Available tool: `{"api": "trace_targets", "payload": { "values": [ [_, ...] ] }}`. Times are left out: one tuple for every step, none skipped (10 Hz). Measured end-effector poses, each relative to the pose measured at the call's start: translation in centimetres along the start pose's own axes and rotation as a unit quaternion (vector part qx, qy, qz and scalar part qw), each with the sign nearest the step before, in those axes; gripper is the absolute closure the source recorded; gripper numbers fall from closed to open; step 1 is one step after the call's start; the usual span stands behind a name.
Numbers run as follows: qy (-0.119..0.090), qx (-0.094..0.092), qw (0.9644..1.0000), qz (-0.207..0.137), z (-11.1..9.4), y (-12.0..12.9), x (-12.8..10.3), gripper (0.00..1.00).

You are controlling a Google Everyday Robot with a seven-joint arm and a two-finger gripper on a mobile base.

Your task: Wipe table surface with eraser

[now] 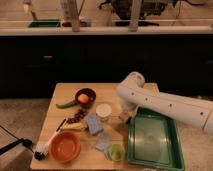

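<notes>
A wooden table (60, 92) holds several items. My white arm (150, 100) reaches in from the right and bends down toward the table. My gripper (123, 116) is above the table surface, between a white cup (104, 110) and a green tray (152, 140). A small pale object shows at the gripper, but I cannot tell what it is. A blue-grey rectangular block (93, 122), possibly the eraser, lies left of the gripper, apart from it.
A dark bowl with an orange fruit (85, 96) and a green vegetable (65, 104) sit at the back left. An orange bowl (65, 146), a brush (42, 147), a grey cloth (103, 141) and a small green cup (116, 151) lie at the front. A dark counter stands behind.
</notes>
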Motion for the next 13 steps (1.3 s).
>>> {"api": "trace_targets", "payload": {
  "values": [
    [0.003,0.006,1.0000,-0.001,0.0,-0.3,0.0,1.00],
    [0.003,0.011,0.9999,-0.002,0.2,-0.5,0.0,1.00],
    [0.003,0.016,0.9999,-0.003,0.4,-0.7,0.0,1.00],
    [0.001,0.020,0.9998,-0.007,0.6,-1.1,0.0,1.00],
    [-0.001,0.022,0.9997,-0.012,0.9,-1.6,0.0,1.00],
    [-0.003,0.022,0.9996,-0.018,1.2,-2.1,-0.1,1.00],
    [-0.006,0.022,0.9995,-0.022,1.4,-2.5,-0.1,1.00],
    [-0.010,0.021,0.9994,-0.025,1.8,-2.9,-0.2,1.00],
    [-0.015,0.019,0.9992,-0.031,2.2,-3.5,-0.3,1.00],
    [-0.020,0.017,0.9991,-0.034,2.7,-3.9,-0.3,1.00],
    [-0.024,0.016,0.9989,-0.037,3.0,-4.3,-0.3,1.00],
    [-0.027,0.015,0.9988,-0.039,3.4,-4.6,-0.3,1.00],
    [-0.030,0.014,0.9987,-0.039,3.7,-5.0,-0.2,1.00]
  ]
}}
